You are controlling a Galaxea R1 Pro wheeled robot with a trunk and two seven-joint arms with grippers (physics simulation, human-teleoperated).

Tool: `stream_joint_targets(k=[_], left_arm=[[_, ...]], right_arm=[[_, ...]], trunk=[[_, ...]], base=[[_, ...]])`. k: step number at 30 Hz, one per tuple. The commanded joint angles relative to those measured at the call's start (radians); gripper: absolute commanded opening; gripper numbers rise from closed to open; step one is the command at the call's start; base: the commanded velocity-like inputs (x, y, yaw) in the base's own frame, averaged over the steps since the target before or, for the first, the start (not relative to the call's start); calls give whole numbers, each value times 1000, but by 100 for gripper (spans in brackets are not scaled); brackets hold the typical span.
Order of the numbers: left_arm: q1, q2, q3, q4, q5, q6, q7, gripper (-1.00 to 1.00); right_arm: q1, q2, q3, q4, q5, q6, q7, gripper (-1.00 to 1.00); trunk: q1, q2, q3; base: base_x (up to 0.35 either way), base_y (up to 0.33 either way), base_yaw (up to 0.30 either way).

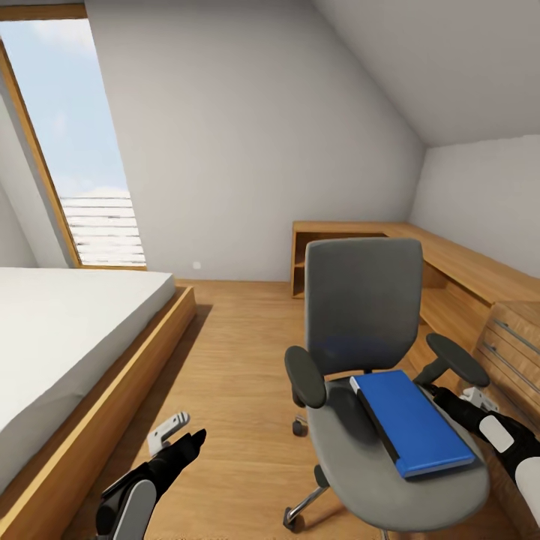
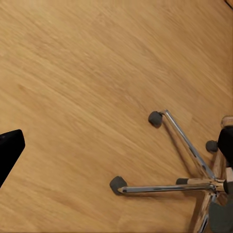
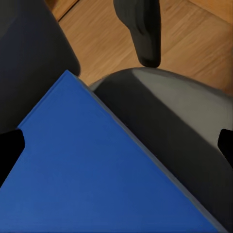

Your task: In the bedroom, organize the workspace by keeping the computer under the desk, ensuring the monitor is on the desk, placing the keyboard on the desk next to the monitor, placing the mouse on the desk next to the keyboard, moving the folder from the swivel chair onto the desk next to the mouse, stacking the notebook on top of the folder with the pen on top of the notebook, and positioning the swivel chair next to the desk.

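The folder (image 1: 416,421) lies flat on the seat of the swivel chair (image 1: 365,300), its black spine toward the seat's middle and its blue cover reaching close to the seat's front edge on the robot's right; in the right wrist view the blue cover (image 3: 97,179) spreads wide over the grey seat, with one black armrest (image 3: 141,29) standing beyond it above the wood-plank floor. The right tool (image 1: 466,400) hangs just beside the folder's right edge, under the chair's right armrest; its two dark fingertips (image 3: 8,150) show at opposite sides of the right wrist view, spread wide apart with the folder between them and not touching it, so the tool is released. The chair stands on the wood floor (image 1: 232,390) with its tall grey back toward the far wall and its chrome base and castors (image 2: 167,170) seen below in the left wrist view. The left tool (image 1: 180,435) hovers over bare floor to the left of the chair, well apart from it, and grips nothing; whether it is spread or closed cannot be told. Behind and to the right of the chair runs a low oak shelf-and-drawer unit (image 1: 465,270) along the wall, a white-covered bed (image 1: 67,330) on an oak frame lies at the left, and a tall window opens in the far wall beyond it.
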State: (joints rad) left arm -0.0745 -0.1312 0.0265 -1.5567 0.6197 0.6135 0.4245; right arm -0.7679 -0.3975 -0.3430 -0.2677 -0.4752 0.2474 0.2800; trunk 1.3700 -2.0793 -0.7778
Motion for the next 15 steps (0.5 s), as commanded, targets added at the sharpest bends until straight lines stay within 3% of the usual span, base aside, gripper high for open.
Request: stream_joint_targets(k=[1,15], left_arm=[[-1,-1,1,-2,11,3,8,100],[-1,-1,0,-2,11,4,10,100]], right_arm=[[-1,0,-5,-1,-5,7,3,100],[-1,0,-5,-2,-5,7,3,100]], trunk=[[4,-8,-4],[57,-106,-48]], base=[[0,0,0],[0,0,0]])
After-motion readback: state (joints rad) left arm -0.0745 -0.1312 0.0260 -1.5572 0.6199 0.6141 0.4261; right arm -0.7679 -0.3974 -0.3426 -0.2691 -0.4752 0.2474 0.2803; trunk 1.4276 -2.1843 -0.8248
